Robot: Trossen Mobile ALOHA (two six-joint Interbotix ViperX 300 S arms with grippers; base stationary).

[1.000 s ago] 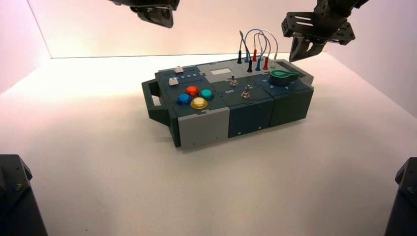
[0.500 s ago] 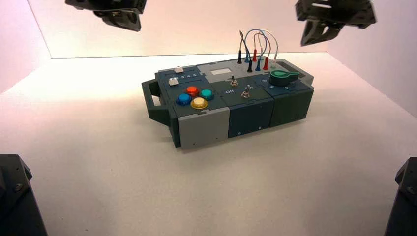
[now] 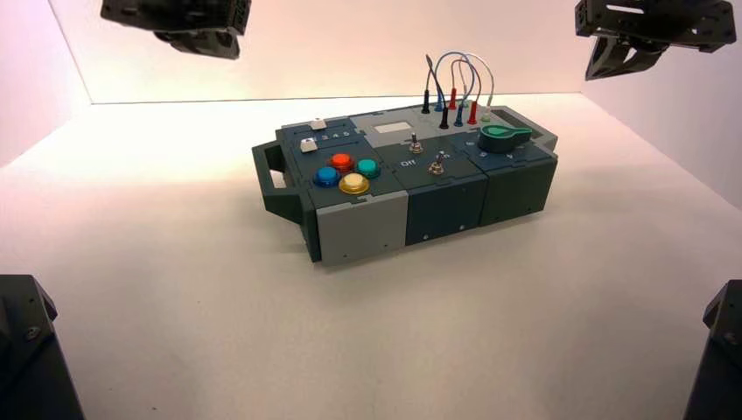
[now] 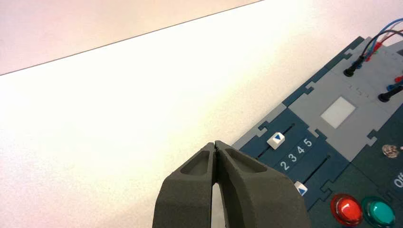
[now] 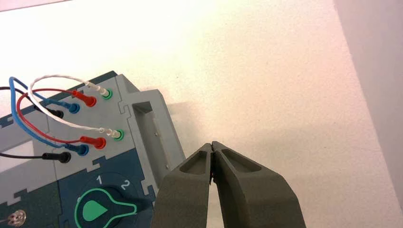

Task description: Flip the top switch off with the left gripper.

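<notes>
The top switch (image 3: 416, 146) is a small silver toggle on the middle dark panel of the box (image 3: 359, 223), with white "Off" lettering beside it. It also shows in the left wrist view (image 4: 390, 151), at the picture's edge. My left gripper (image 3: 206, 45) hangs high above the table, well to the left of the box and far from the switch. In the left wrist view its two fingers (image 4: 215, 145) are shut and empty, off the box's slider corner. My right gripper (image 3: 610, 66) hangs high past the box's right end, shut and empty in its own view (image 5: 211, 145).
A second toggle (image 3: 437, 166) stands just in front of the top switch. Four coloured buttons (image 3: 347, 171), two white sliders (image 4: 276, 139), a green knob (image 3: 500, 136) and looped wires (image 3: 455, 83) are on the box. A handle (image 3: 273, 179) juts from its left end.
Both grippers have drawn outward from the box: the left one to the left, the right one up and to the right. The box has not moved.
</notes>
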